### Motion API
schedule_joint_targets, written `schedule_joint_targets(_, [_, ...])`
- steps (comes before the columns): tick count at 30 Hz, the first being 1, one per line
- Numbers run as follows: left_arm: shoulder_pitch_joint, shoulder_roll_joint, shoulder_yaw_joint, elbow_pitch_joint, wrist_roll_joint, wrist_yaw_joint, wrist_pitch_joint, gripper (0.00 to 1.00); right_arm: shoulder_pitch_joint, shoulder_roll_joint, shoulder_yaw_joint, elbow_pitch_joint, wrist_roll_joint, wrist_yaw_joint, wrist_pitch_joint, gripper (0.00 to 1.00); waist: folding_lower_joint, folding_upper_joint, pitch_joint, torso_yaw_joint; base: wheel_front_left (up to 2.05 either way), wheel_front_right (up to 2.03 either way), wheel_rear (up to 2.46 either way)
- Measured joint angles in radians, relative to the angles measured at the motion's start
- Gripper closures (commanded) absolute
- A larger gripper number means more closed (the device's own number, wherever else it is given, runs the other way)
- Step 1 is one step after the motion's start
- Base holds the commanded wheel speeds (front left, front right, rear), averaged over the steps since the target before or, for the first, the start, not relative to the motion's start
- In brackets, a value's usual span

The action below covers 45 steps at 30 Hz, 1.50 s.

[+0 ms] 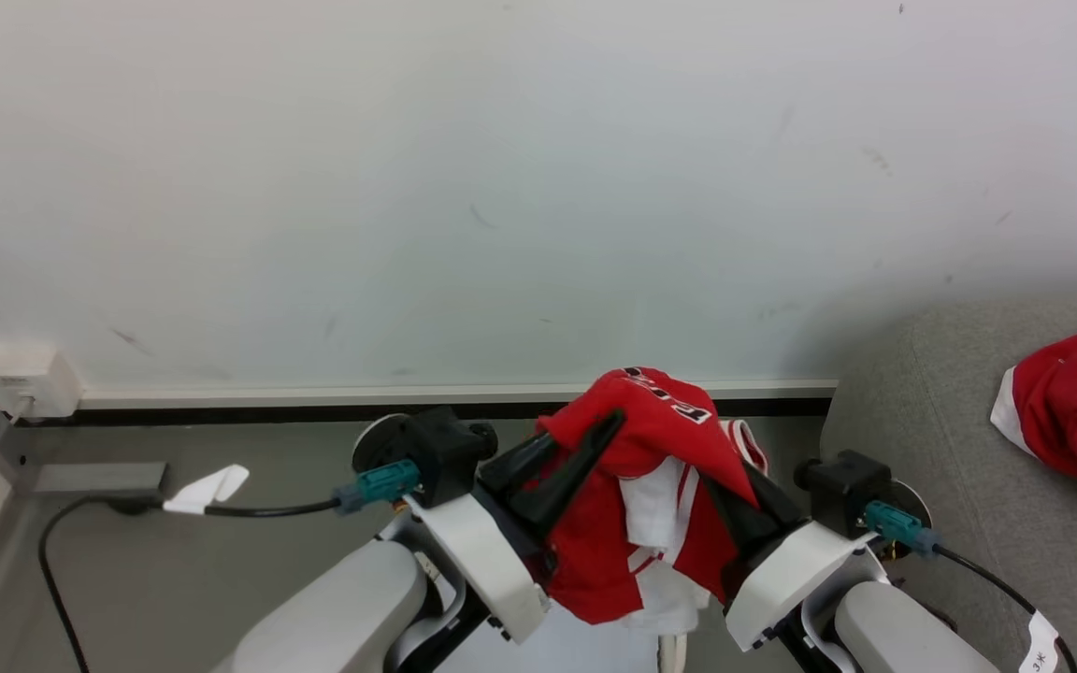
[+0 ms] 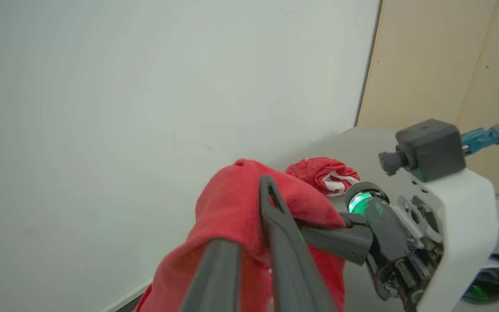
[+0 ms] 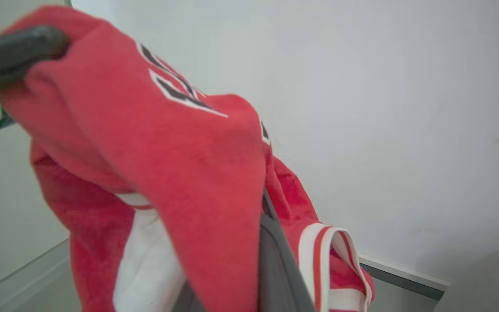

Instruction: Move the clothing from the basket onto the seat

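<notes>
A red piece of clothing [image 1: 641,421] with white trim and black-and-white lettering hangs between both grippers, lifted in front of the wall. My left gripper [image 1: 595,439] is shut on its left side, and the cloth [image 2: 232,203] bunches around the converging fingers [image 2: 275,216]. My right gripper [image 1: 730,500] reaches under the right side. Its fingers [image 2: 332,238] look pressed together in the fabric, and the cloth [image 3: 197,164] is draped over one finger [image 3: 277,264]. A second red garment [image 1: 1076,402] lies on the grey seat [image 1: 950,486] at the right. The basket is mostly out of view.
A white wall rises straight ahead, with a baseboard [image 1: 408,394] along the grey floor. A white socket box [image 1: 29,379] sits at the far left, and a black cable [image 1: 57,570] runs over the floor below it. A beige panel [image 2: 427,65] stands behind the seat.
</notes>
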Motion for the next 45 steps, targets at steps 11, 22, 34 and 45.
schedule_joint_targets(11, [0.077,0.002,0.004,0.006,-0.006,0.001,0.000,0.00,0.051,-0.014,-0.232,-0.086,-0.033,0.000,0.000,1.00,0.0000,0.0000,0.000,-0.031,0.00,0.00,0.00])
schedule_joint_targets(22, [0.146,0.003,0.069,-0.020,0.044,0.011,0.000,0.00,0.126,-0.046,-0.389,-0.254,-0.141,0.000,0.000,1.00,0.0000,0.0000,0.023,-0.129,0.00,0.00,0.00])
schedule_joint_targets(34, [0.205,0.006,0.157,-0.077,0.127,0.000,0.000,0.00,0.260,-0.049,-0.474,-0.428,-0.174,0.000,0.000,1.00,0.0000,0.0000,0.055,-0.307,0.00,0.00,0.00])
schedule_joint_targets(45, [0.219,0.007,0.170,-0.082,0.164,-0.004,0.000,0.00,0.312,-0.029,-0.506,-0.502,-0.177,0.000,0.000,1.00,0.0000,0.0000,0.084,-0.430,0.00,0.00,0.00])
